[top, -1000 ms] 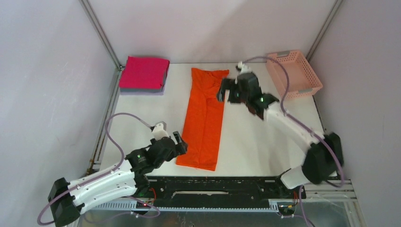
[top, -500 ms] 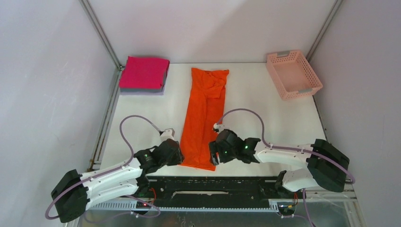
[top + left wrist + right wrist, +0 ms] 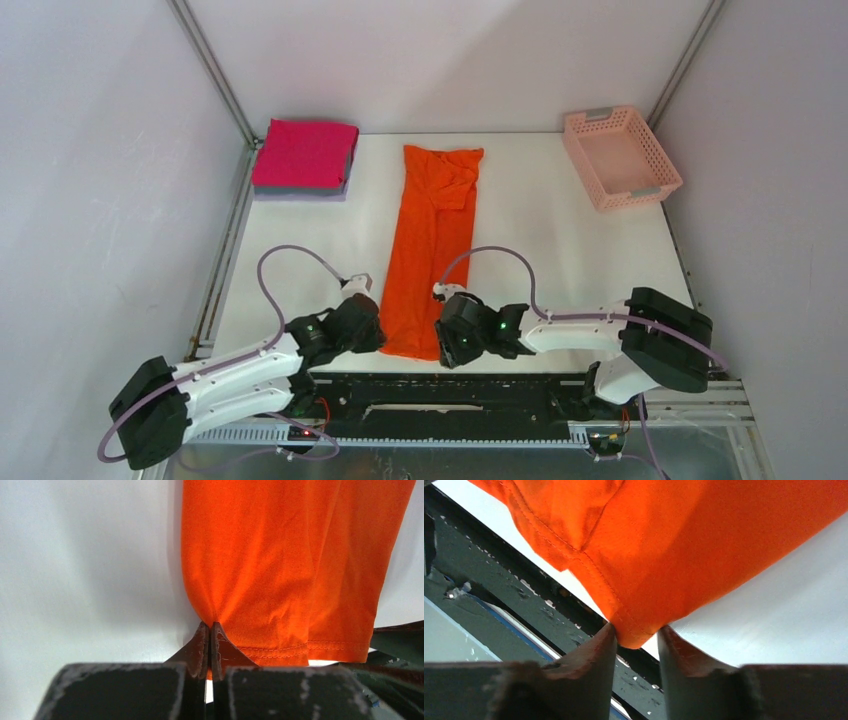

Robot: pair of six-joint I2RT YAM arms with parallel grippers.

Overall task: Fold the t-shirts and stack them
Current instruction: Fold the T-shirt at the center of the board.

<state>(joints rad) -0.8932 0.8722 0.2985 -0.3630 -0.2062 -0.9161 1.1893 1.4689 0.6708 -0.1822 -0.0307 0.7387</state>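
Note:
The orange t-shirt [image 3: 430,240] lies folded into a long narrow strip down the middle of the white table [image 3: 560,260], its hem toward me. My left gripper [image 3: 378,338] [image 3: 210,626] is shut on the hem's near left corner, the cloth [image 3: 280,555] bunching into the pinch. At the near right corner sits my right gripper [image 3: 443,345] [image 3: 636,630], jaws still apart, with the corner of the shirt [image 3: 684,540] poking between the fingertips. At the far left a folded magenta t-shirt [image 3: 305,152] rests on a grey one [image 3: 300,192].
A pale pink lattice basket [image 3: 620,157] stands at the far right corner. A black rail [image 3: 450,385] runs along the table's near edge, just under both grippers. Grey walls close in the left, back and right sides.
The right arm swung from the shirt's far end down to its near right corner, jaws narrowing. The left gripper slid onto the near left corner and closed on it.

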